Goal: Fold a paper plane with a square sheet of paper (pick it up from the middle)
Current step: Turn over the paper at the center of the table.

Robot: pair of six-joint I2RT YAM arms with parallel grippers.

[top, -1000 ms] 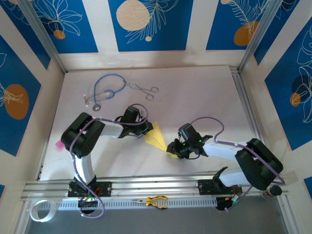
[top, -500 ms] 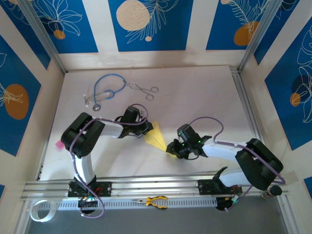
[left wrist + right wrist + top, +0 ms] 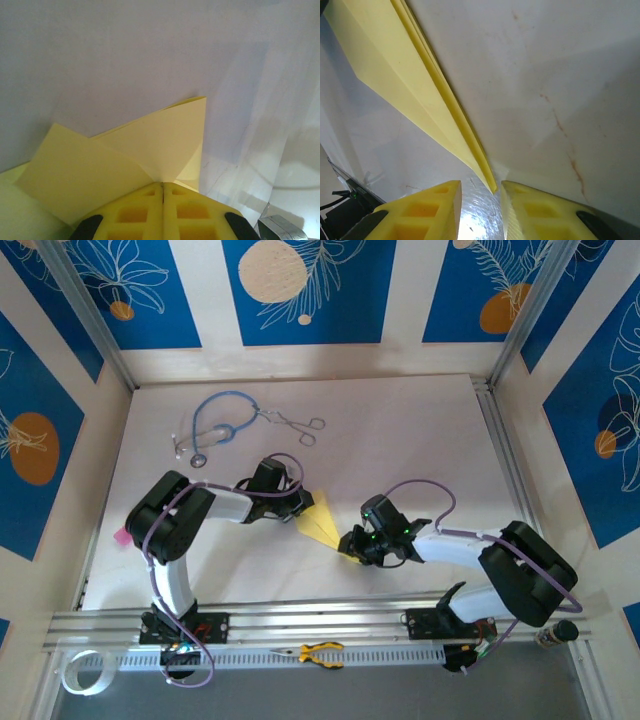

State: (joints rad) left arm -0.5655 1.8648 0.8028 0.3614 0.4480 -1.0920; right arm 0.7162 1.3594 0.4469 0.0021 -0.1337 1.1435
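The paper plane [image 3: 322, 523] is a slim pale-yellow dart lying between the two arms, its sharp tip pointing toward the right arm. My left gripper [image 3: 298, 508] is shut on its wide back end. In the left wrist view the folded wings [image 3: 150, 145] fan out from the closed fingertips [image 3: 163, 184]. My right gripper [image 3: 350, 545] is open at the tip. In the right wrist view the layered nose [image 3: 492, 189] ends in the gap between the yellow fingers [image 3: 481, 192], close to the right-hand finger, with the paper's long body [image 3: 395, 65] running away up left.
A blue stethoscope [image 3: 215, 425] and metal forceps [image 3: 298, 425] lie at the back of the white table. Yellow-handled pliers [image 3: 322, 652] rest on the front rail. A small pink object [image 3: 121, 537] sits at the left edge, a tape roll [image 3: 80, 670] at the near left.
My right gripper has crept slightly left toward the plane's tip. The left gripper and the paper have stayed put.
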